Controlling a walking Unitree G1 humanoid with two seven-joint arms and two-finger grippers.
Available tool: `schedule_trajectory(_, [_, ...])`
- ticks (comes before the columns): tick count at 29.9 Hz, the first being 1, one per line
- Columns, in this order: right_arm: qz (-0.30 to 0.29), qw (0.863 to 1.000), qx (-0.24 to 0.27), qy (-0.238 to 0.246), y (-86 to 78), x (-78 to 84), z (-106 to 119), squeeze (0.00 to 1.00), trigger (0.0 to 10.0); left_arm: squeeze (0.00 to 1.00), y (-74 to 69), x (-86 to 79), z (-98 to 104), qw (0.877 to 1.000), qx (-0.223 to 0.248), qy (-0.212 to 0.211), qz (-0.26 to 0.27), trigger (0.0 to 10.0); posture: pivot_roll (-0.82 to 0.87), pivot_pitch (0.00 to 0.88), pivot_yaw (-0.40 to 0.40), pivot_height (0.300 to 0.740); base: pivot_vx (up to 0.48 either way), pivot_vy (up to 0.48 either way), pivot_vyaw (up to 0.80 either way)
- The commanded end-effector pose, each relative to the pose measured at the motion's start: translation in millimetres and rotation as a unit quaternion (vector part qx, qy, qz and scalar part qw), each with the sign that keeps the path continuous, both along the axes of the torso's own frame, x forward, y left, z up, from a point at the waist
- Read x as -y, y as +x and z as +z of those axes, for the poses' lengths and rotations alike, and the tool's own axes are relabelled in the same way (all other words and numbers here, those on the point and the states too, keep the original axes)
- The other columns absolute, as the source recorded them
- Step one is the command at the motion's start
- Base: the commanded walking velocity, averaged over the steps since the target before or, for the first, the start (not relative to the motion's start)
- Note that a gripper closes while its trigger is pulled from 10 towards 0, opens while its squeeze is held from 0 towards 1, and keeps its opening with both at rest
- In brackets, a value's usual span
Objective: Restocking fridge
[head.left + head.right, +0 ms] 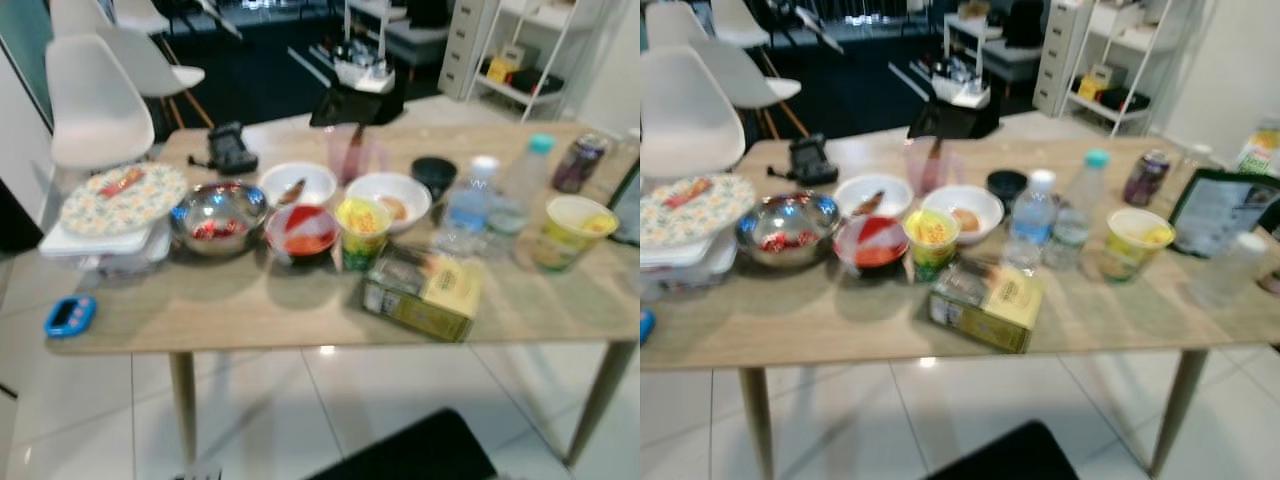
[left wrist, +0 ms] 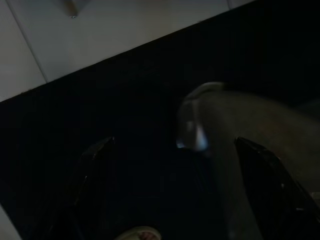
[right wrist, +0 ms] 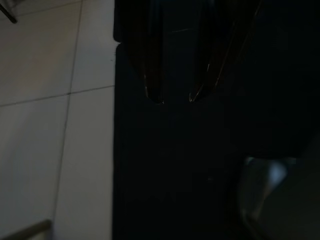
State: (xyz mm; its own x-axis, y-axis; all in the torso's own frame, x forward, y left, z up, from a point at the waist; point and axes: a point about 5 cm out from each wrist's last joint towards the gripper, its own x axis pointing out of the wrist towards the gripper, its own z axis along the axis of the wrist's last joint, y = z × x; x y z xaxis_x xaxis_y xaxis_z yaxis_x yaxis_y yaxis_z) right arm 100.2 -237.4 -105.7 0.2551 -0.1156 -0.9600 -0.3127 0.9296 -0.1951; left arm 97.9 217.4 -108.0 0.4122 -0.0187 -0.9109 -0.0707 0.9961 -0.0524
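Yellow-green carton (image 1: 422, 295) lying blurred on wooden table (image 1: 250, 310), apparently boxed food, left tool (image 2: 175, 200) apart, right tool (image 3: 175, 97) nearly together

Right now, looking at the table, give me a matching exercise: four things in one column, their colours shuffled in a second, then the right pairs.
Things:
1. timer at the table's left edge
2. box lying near the front edge
3. bowl with red food
4. can at the far right

Colours:
A. dark purple
B. shiny silver
C. blue
D. yellow and olive green

Pairs: 1-C, 2-D, 3-B, 4-A
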Motion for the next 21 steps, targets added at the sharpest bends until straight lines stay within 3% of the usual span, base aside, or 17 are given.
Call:
schedule_trajectory(1, [-0.002,1.000,0.000,0.011,-0.2,-8.3,-2.0,0.00,10.0,0.00,-6.3,-0.9,-1.6,1.000,-0.013,0.001,0.006,10.0,-0.02,0.000,-0.002,0.740,0.000,0.000,0.00])
schedule_trajectory(10, [-0.001,1.000,0.000,0.011,0.1,-8.7,-2.0,0.00,10.0,0.00,-9.1,-4.4,-1.7,1.000,-0.015,0.008,0.016,10.0,-0.01,0.000,-0.002,0.740,0.000,0.000,0.00])
schedule_trajectory(21, [0.002,1.000,-0.001,0.014,0.1,-11.3,-2.6,0.00,10.0,0.00,-16.8,-21.0,-0.2,0.997,-0.022,0.050,0.052,10.0,0.00,0.000,0.001,0.740,0.000,0.000,0.00])
